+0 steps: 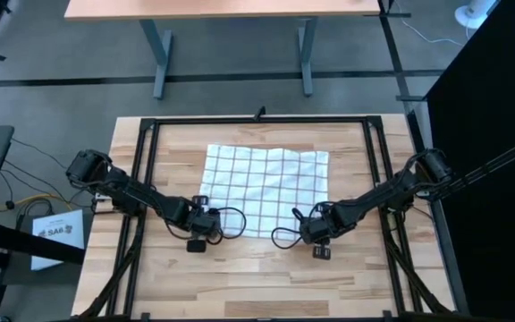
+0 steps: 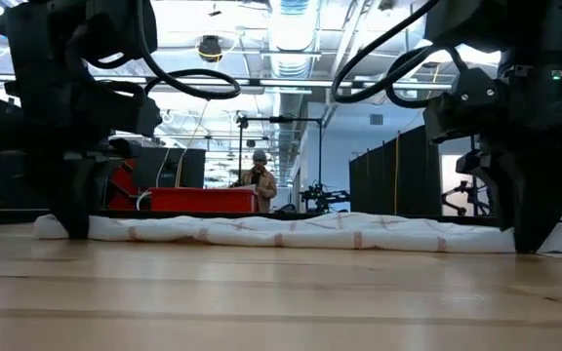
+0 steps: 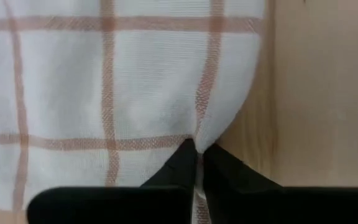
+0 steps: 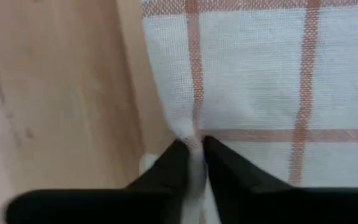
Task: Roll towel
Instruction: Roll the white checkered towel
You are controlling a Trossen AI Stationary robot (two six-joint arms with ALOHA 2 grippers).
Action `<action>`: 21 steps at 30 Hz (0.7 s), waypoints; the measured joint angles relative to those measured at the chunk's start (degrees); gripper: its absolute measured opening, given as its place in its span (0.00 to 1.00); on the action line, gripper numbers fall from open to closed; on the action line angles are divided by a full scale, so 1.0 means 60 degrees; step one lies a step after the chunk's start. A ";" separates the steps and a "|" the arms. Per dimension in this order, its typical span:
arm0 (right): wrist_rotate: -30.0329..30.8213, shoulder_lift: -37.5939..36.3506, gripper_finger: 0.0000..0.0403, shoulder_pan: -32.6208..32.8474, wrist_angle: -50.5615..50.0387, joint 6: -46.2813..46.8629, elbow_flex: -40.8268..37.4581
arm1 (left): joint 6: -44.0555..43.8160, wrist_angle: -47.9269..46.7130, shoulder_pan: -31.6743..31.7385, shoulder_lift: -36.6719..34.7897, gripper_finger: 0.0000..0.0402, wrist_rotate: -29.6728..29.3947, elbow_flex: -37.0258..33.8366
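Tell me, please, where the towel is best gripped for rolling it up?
At its two near corners, approached from the table's left and right sides. The towel lies flat, and the left gripper and right gripper are each shut on a pinched corner there.

The high view is evenly lit; the wooden table shows only soft, faint shadows under the arms. In the low view, ceiling lights glare across the top of the frame, leaving the arms at the left and right edges as dark silhouettes, and the near tabletop is out of focus. Both wrist views are bright and soft, with the towel weave slightly blurred and the black fingers without detail.
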 joint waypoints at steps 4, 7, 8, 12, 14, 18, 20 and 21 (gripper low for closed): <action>-0.0087 0.0004 0.02 0.0296 0.0072 0.0475 -0.0004 | -0.0709 -0.0022 -0.0423 -0.0099 0.00 -0.0158 -0.0044; -0.0353 -0.0050 0.01 0.0654 0.0181 0.0896 -0.0007 | -0.1337 0.0137 -0.0712 -0.0365 0.00 -0.0160 -0.0066; -0.0392 -0.0055 0.01 0.0778 0.0220 0.1064 -0.0007 | -0.1573 0.0118 -0.0782 -0.0466 0.00 -0.0089 -0.0077; -0.0374 -0.0055 0.00 0.1181 0.0458 0.1663 -0.0011 | -0.2193 0.0051 -0.1032 -0.0809 0.00 0.0531 -0.0091; -0.0504 -0.0051 0.00 0.1312 0.0666 0.1898 -0.0012 | -0.2283 0.0068 -0.1029 -0.0921 0.00 0.0705 -0.0088; -0.0685 -0.0096 0.00 0.1382 0.0956 0.2333 -0.0029 | -0.2281 0.0079 -0.0989 -0.0932 0.00 0.1149 -0.0085; -0.0805 -0.0203 0.00 0.1368 0.0948 0.2394 -0.0049 | -0.2257 0.0102 -0.0924 -0.0933 0.00 0.1373 -0.0084; -0.0872 -0.0275 0.00 0.1364 0.0915 0.2408 -0.0057 | -0.2237 0.0119 -0.0899 -0.0933 0.00 0.1434 -0.0084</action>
